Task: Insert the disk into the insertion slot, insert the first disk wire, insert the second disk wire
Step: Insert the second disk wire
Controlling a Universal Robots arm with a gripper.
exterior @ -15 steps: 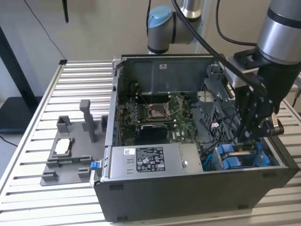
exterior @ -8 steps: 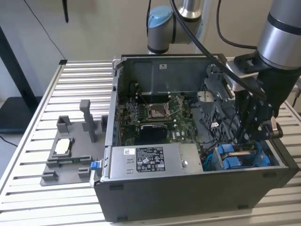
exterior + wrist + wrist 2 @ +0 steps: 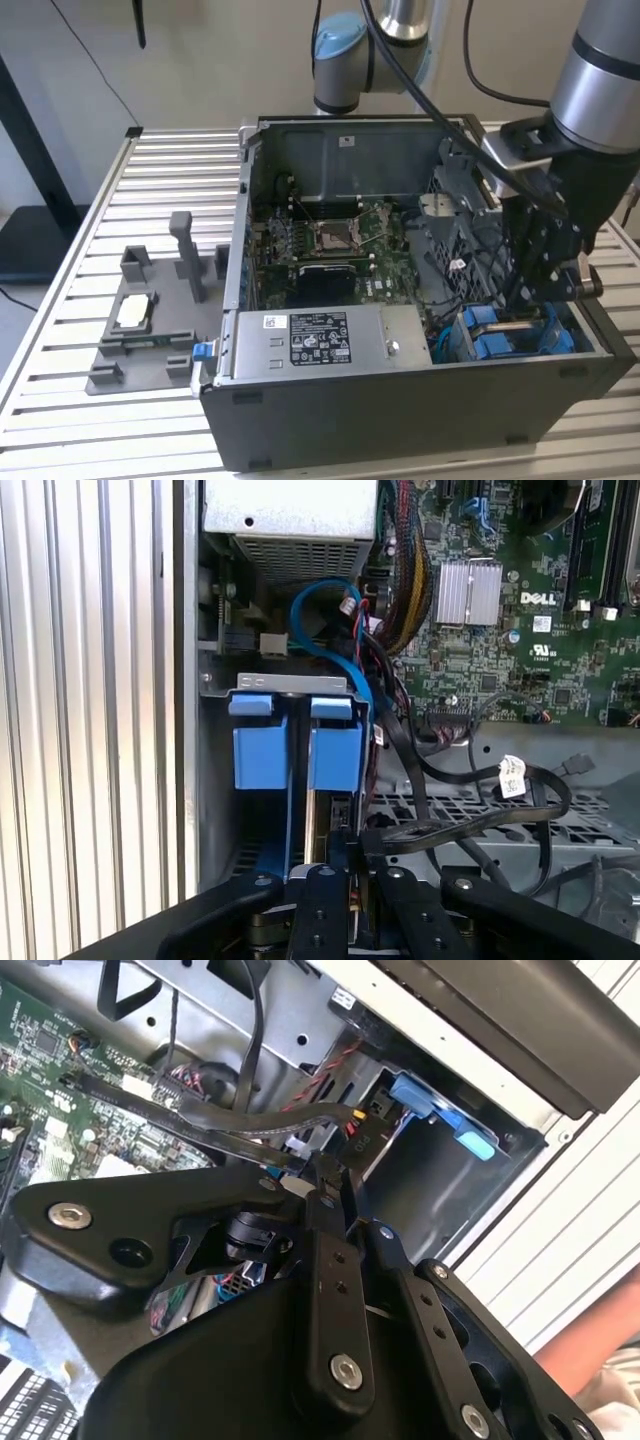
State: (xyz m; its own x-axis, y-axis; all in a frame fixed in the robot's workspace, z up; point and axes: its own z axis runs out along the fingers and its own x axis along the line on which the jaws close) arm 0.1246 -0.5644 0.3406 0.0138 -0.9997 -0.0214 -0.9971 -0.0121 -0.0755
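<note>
Slatted table point(image 3: 160, 180); arm point(image 3: 600, 90) upright over insertion slot point(image 3: 214, 780)

Pale wall point(image 3: 200, 60); slatted aluminium table point(image 3: 180, 170); black stand point(image 3: 30, 245) at exterior view's left.

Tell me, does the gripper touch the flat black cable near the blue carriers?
Touching. In the second wrist view the gripper is shut on the end of the flat black cable; no gap shows.
</note>
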